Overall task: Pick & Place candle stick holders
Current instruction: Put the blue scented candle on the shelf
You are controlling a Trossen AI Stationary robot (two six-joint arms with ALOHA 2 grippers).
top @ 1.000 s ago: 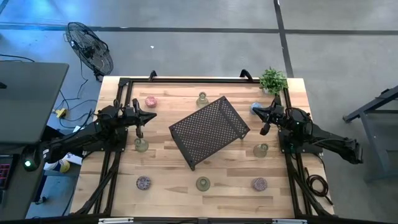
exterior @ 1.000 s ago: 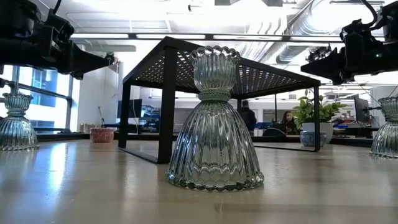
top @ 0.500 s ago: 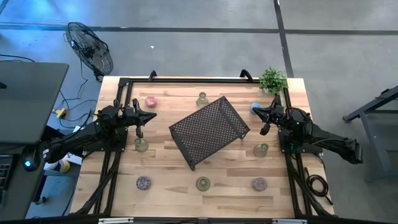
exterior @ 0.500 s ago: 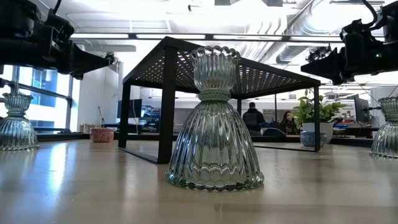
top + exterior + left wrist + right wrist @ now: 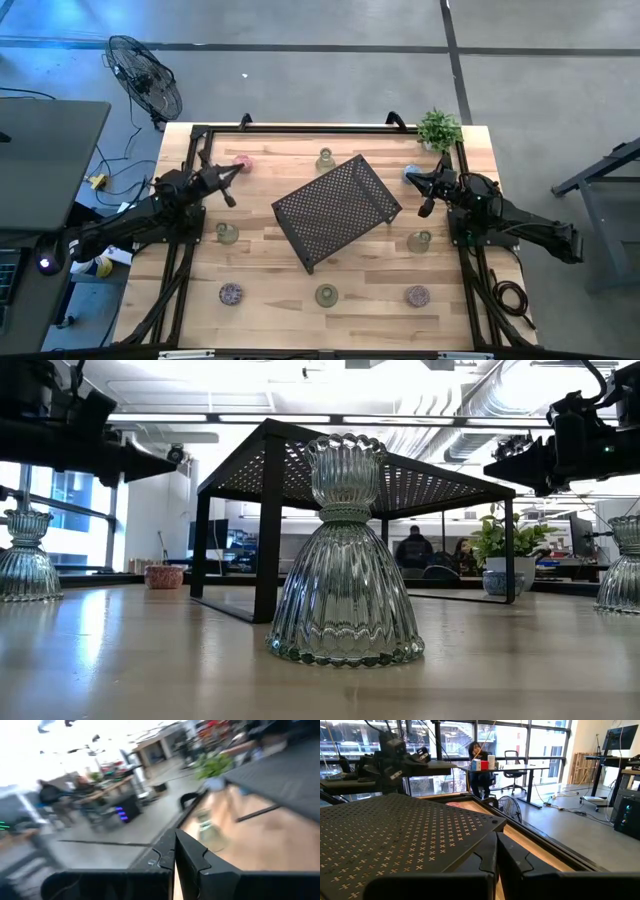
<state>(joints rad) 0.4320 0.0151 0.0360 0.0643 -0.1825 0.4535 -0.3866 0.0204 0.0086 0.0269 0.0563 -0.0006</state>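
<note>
Eight small glass candle stick holders stand on their bases on the wooden table around a black mesh tray (image 5: 337,210). Along the far side are a pink-topped one (image 5: 243,163), a clear one (image 5: 325,160) and a bluish one (image 5: 412,172). Clear ones stand at mid left (image 5: 228,233) and mid right (image 5: 420,241). Along the near side are a mottled one (image 5: 231,294), a clear one (image 5: 327,295) (image 5: 345,560) and another mottled one (image 5: 417,295). My left gripper (image 5: 238,168) (image 5: 175,855) is shut and empty, above the table by the pink-topped holder. My right gripper (image 5: 410,179) (image 5: 496,851) is shut and empty, beside the bluish holder.
The mesh tray stands upright on its legs at the table's middle, turned askew. A small green potted plant (image 5: 438,128) stands at the far right corner. A fan (image 5: 145,78) stands on the floor beyond the far left corner. People sit in the room behind (image 5: 412,550).
My left gripper has swung toward the table's far edge and turned, so its fingertips now point at the pink-topped holder. Its fingers stay shut. No holder has moved.
</note>
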